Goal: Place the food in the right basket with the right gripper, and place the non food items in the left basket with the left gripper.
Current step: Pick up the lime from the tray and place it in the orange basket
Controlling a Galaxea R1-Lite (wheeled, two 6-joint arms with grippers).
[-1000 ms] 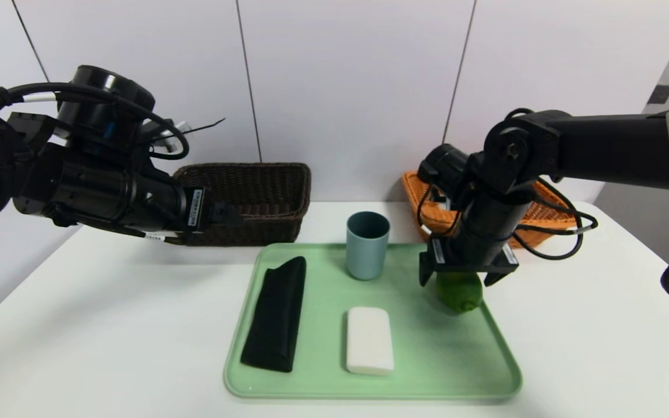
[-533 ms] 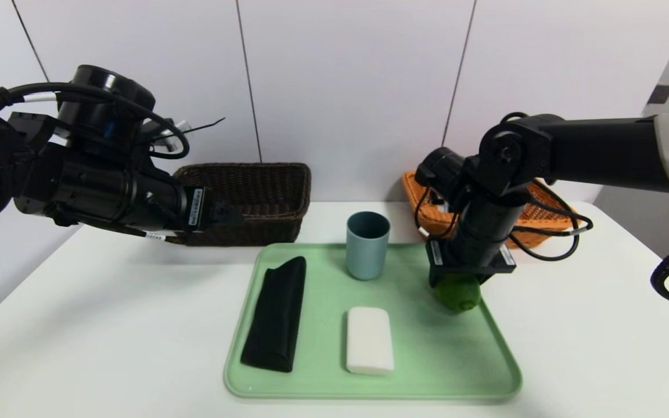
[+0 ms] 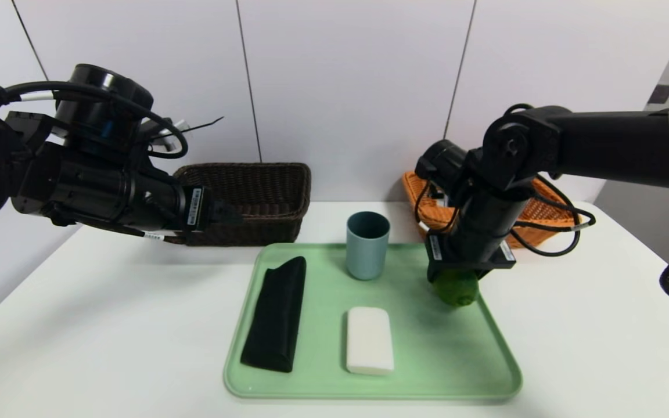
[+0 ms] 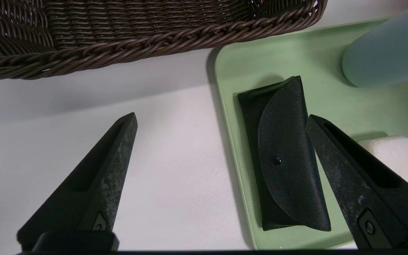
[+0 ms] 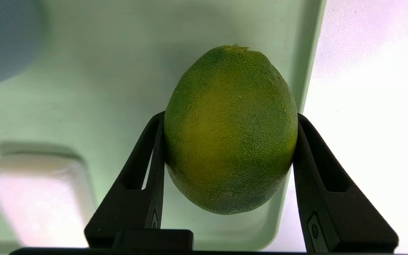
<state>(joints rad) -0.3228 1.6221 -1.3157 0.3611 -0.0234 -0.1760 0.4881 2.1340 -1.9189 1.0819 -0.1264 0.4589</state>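
Note:
My right gripper (image 3: 457, 280) (image 5: 230, 117) is shut on the green lime (image 3: 456, 289) (image 5: 230, 131), one finger on each side of it. It holds the fruit just over the right side of the green tray (image 3: 474, 371). On the tray stand the blue-teal cup (image 3: 367, 245) (image 4: 384, 53), the black folded pouch (image 3: 276, 313) (image 4: 285, 156) and the white block (image 3: 369, 339) (image 4: 391, 156). My left gripper (image 3: 227, 213) (image 4: 221, 119) hangs open and empty in front of the dark brown basket (image 3: 253, 197) (image 4: 119, 42), above the tray's left edge. The orange-tan basket (image 3: 417, 197) stands behind my right arm.
Both baskets sit against the back wall on a white table (image 3: 108, 325). My right arm's cables (image 3: 549, 247) loop in front of the orange-tan basket. The tray lies in the middle of the table, with bare tabletop to its left and right.
The right gripper's fingers closed from wide open onto the lime, and wrist and lime now sit slightly higher. The left arm has not moved.

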